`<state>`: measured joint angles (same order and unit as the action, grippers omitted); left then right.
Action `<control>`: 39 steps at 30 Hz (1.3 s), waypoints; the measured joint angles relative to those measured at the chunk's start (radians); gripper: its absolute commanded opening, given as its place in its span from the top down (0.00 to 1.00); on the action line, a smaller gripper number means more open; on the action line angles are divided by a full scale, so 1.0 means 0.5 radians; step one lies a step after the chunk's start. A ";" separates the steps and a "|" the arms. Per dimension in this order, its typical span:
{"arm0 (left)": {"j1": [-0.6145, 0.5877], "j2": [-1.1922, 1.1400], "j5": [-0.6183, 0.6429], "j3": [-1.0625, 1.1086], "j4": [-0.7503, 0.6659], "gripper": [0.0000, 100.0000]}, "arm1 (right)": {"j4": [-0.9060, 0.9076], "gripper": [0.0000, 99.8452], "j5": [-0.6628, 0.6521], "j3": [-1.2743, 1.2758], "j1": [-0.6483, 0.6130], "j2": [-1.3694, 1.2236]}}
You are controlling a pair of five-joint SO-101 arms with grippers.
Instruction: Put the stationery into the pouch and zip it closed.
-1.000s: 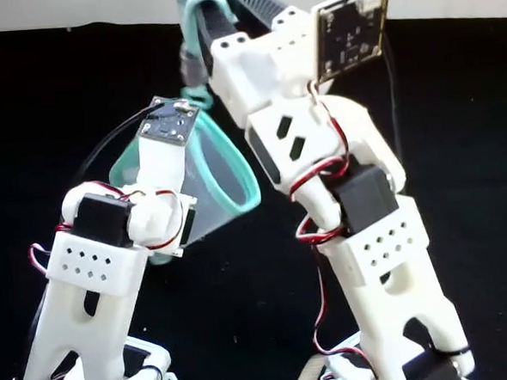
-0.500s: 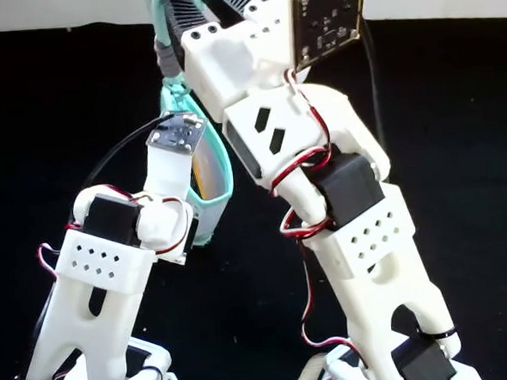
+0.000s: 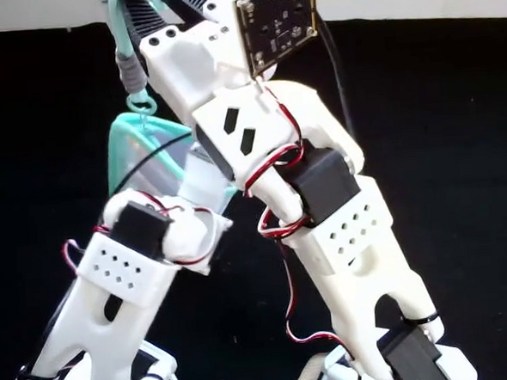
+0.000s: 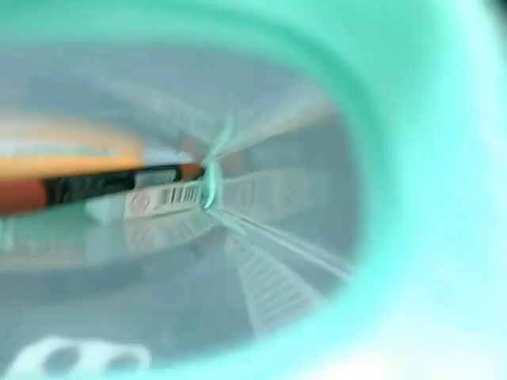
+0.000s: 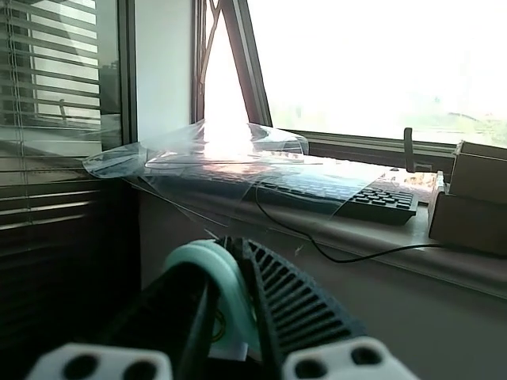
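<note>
Pouch point(image 3: 137, 150) swung leftward, right jaws pinching its strap point(image 5: 212, 273), left wrist view: pen point(image 4: 87, 186) inside

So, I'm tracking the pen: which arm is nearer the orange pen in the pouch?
Left. The left arm is close against the pouch, with the pen just inside; the right arm's fingers grip the teal strap above the pouch.

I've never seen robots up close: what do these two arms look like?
Both the left arm and right arm are white plastic shells with small holes and slots, joined by black motors. Red and black wires loop between joints. A dark circuit board sits at the right wrist, and the right gripper has a black ribbed finger.
</note>
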<state>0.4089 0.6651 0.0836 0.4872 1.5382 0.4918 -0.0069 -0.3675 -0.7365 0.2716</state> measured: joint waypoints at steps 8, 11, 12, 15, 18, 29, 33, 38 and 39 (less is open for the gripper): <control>0.012 0.000 0.000 0.129 -0.052 0.99 | 0.203 0.99 0.000 -0.028 -0.025 0.000; 0.009 0.000 -0.083 0.163 -0.052 0.99 | 0.245 0.99 0.000 -0.028 -0.025 0.000; 0.009 0.000 -0.132 0.169 -0.052 0.99 | 0.245 0.99 0.000 -0.028 -0.025 0.000; 0.012 0.000 -0.212 0.172 -0.052 0.99 | 0.252 0.99 0.000 -0.031 -0.025 0.000; 0.012 0.000 -0.233 0.172 -0.052 0.99 | 0.267 0.99 0.000 -0.031 -0.040 0.000; 0.009 0.473 -0.371 0.172 0.055 0.99 | 0.408 0.99 0.000 -0.034 -0.049 -0.006; -0.110 0.651 -0.387 0.172 0.089 0.99 | 0.414 0.99 0.000 -0.034 -0.049 -0.006; -0.417 0.853 -0.381 0.129 0.095 0.99 | 0.414 0.99 0.000 -0.034 -0.049 -0.006; -0.482 0.902 -0.387 0.101 0.095 0.99 | 0.414 0.99 0.000 -0.034 -0.049 -0.006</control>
<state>0.1680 1.1162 -0.1097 0.5378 1.5858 0.6989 -0.0069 -0.3844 -0.7610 0.2685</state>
